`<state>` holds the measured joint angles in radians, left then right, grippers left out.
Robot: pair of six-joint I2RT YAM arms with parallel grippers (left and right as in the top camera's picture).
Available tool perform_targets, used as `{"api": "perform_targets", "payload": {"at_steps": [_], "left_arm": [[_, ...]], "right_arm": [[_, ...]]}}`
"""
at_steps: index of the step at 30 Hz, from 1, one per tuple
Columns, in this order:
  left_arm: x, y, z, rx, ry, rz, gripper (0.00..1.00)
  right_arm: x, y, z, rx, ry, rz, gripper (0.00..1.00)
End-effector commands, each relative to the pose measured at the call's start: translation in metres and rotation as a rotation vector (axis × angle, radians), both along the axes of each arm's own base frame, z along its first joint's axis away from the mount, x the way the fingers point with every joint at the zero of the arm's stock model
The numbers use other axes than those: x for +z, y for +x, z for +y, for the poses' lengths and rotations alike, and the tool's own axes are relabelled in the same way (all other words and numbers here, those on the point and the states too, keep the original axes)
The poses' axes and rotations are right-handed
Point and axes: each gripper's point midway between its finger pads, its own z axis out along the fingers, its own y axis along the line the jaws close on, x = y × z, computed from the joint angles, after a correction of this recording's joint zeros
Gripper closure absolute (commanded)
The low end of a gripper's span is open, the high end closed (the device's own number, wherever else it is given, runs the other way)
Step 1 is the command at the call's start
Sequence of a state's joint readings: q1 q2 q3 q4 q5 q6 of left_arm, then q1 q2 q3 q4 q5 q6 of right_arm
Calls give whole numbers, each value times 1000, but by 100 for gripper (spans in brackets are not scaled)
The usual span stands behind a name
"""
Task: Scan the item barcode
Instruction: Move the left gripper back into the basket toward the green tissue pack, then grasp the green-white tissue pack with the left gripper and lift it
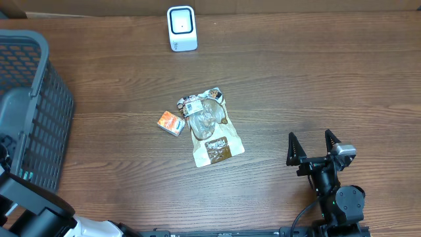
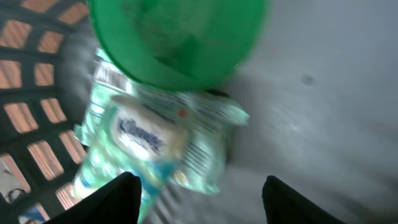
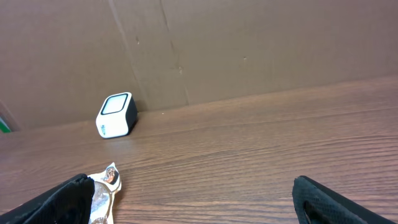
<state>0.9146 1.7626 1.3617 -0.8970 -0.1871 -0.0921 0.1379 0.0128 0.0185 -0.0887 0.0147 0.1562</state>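
While the left wrist view is blurred, it shows the left gripper (image 2: 200, 182) inside the basket (image 2: 34, 93), its jaws well apart and holding nothing. Its dark left finger overlaps the near end of a wipes pack (image 2: 149, 134). The pack is pale green and white and lies on the basket floor against the mesh wall. A green bowl (image 2: 177, 37) overlaps the far end of the pack; whether it rests on the pack I cannot tell.

From overhead, the grey basket (image 1: 33, 112) fills the left edge of the table (image 1: 316, 79), and the left arm shows, at the near left corner.

At the near right, the right gripper (image 1: 309, 135) points toward the far side with its jaws spread fully wide and empty, well apart from everything else. In its own view the right gripper (image 3: 191, 180) frames bare wood.

At the far edge, a little left of centre, stands the scanner (image 1: 182, 28), white with a dark window. It is upright before a cardboard wall (image 3: 249, 43), and the right wrist view catches the scanner (image 3: 116, 115) too.

Near the table's middle lies a crumpled pouch (image 1: 209, 128), flat on the wood. A small orange packet (image 1: 171, 123) sits just left of it. One corner of the pouch (image 3: 107, 185) shows beside the right gripper's left finger.
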Motion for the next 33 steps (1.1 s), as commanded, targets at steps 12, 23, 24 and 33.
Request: {"api": "perform_targets", "payload": {"at_steps": [12, 23, 24, 33], "left_arm": [[-30, -29, 24, -14, 31, 14, 34], [-45, -23, 18, -24, -22, -4, 96], [-45, -21, 17, -27, -28, -15, 96], [19, 28, 10, -24, -60, -238, 96]], "right_arm": [[-1, 0, -1, -3, 2, -7, 0], [-1, 0, -1, -3, 2, -7, 0], [-1, 0, -1, -3, 2, -7, 0], [-1, 0, -1, -3, 2, -7, 0]]}}
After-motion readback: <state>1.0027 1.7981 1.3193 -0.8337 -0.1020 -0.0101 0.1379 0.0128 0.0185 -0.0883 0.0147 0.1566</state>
